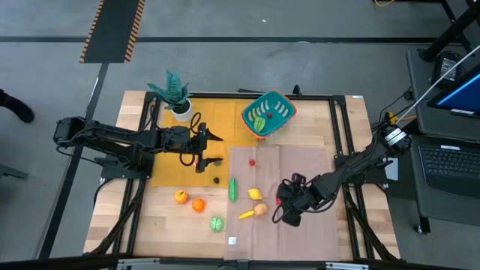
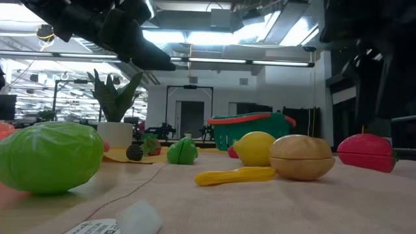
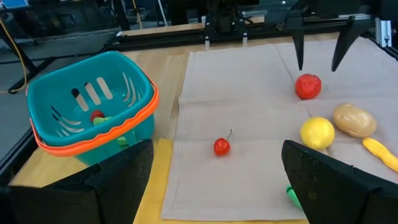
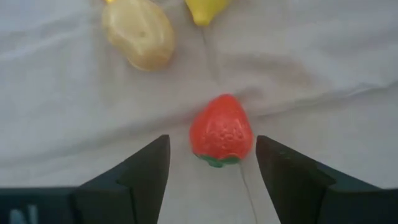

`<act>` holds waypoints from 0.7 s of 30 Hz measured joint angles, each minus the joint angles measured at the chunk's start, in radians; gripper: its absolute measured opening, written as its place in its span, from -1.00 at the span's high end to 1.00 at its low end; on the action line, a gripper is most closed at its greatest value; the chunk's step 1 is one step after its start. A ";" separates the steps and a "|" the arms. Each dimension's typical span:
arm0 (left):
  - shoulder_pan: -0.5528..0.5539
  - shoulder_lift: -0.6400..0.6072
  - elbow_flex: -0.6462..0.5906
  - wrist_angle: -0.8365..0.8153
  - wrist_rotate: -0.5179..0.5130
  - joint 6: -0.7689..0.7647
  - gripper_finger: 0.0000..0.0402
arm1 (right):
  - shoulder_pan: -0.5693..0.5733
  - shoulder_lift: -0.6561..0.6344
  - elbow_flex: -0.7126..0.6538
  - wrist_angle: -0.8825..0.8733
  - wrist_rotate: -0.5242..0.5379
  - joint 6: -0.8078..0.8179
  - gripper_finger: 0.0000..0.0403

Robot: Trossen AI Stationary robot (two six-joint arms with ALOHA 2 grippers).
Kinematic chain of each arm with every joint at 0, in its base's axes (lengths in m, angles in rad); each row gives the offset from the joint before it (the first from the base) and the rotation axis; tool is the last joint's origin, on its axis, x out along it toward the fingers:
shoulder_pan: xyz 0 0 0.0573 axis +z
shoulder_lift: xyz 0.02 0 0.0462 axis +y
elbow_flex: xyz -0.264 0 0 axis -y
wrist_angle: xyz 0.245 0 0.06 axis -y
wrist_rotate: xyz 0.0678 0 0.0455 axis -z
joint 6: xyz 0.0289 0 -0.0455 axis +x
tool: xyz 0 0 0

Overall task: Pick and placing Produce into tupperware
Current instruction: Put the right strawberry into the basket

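Your strawberry (image 4: 221, 130) lies on the beige cloth (image 1: 315, 232) at about 4 o'clock, right gripper (image 4: 211, 165) low with jaws spread either side, untouched, left gripper (image 1: 212, 148) wide open over the yellow mat (image 1: 217, 112), tupperware (image 1: 268, 113) at 12.

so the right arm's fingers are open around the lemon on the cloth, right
Not the lemon. The right wrist view shows the right gripper with its fingers open either side of the red strawberry on the cloth; the lemon lies farther off, beside the potato.
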 joint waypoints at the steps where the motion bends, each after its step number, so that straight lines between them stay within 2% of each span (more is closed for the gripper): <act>1: 0.000 0.000 0.000 -0.001 0.000 0.000 -0.73 | 0.000 0.000 -0.005 0.002 0.004 0.000 -0.19; 12: 0.000 0.000 0.000 -0.007 0.000 0.000 -0.73 | -0.005 0.000 -0.080 0.101 0.024 0.000 -0.19; 21: 0.000 0.000 0.000 -0.018 0.000 0.000 -0.73 | -0.005 0.028 -0.091 0.134 0.024 -0.005 -0.19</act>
